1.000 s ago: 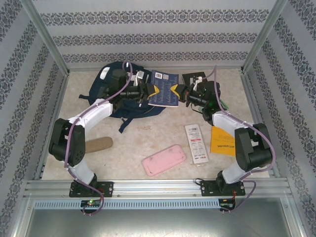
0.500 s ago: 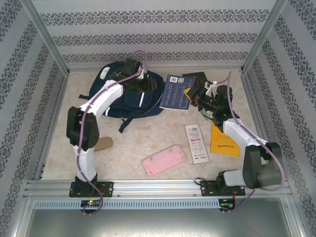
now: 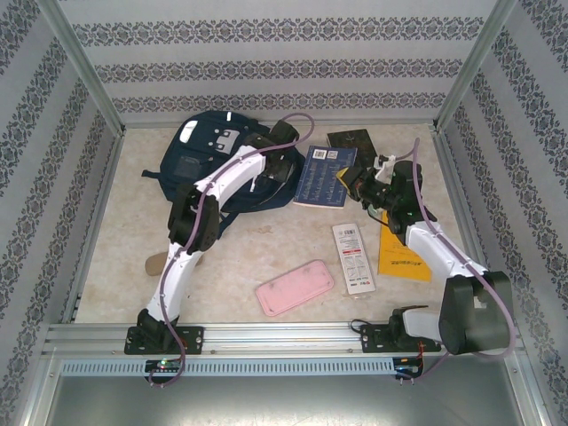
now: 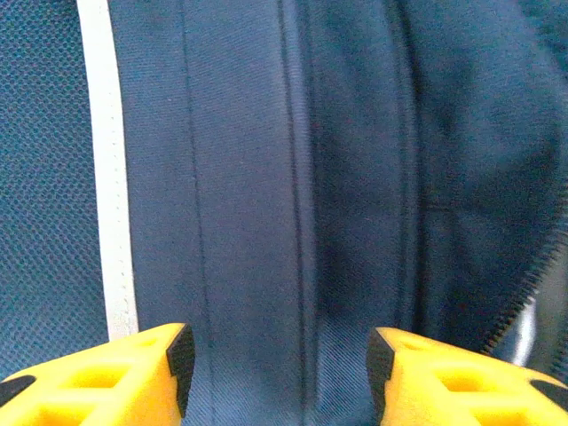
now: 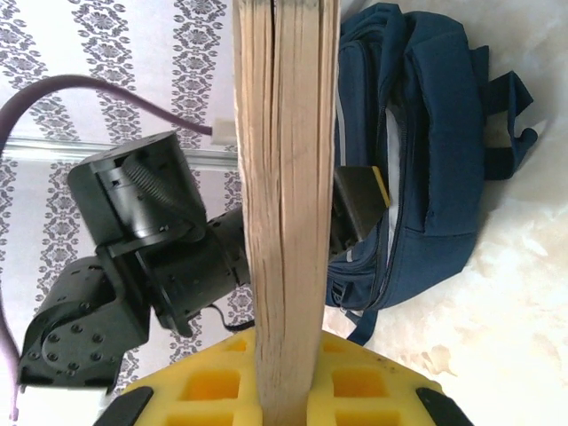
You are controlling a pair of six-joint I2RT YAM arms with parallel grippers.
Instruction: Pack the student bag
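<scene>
Patterned walls (image 3: 266, 62) close in a pale table (image 3: 266, 257), with the bag (image 3: 209, 153) lying flat at its back left. Your left gripper (image 3: 282, 170) has come down from beside the book, turning, to the bag's right side. It now hangs spread wide and empty, just above the navy fabric beside the zip (image 4: 532, 293). Your right gripper (image 3: 358, 180) stays clamped on the book (image 3: 321, 176), which has slid a little further right of the bag but still lies just beside it. To me that looks like setting up to hold the bag's mouth open so the book can go in. Nothing looks packed yet.
</scene>
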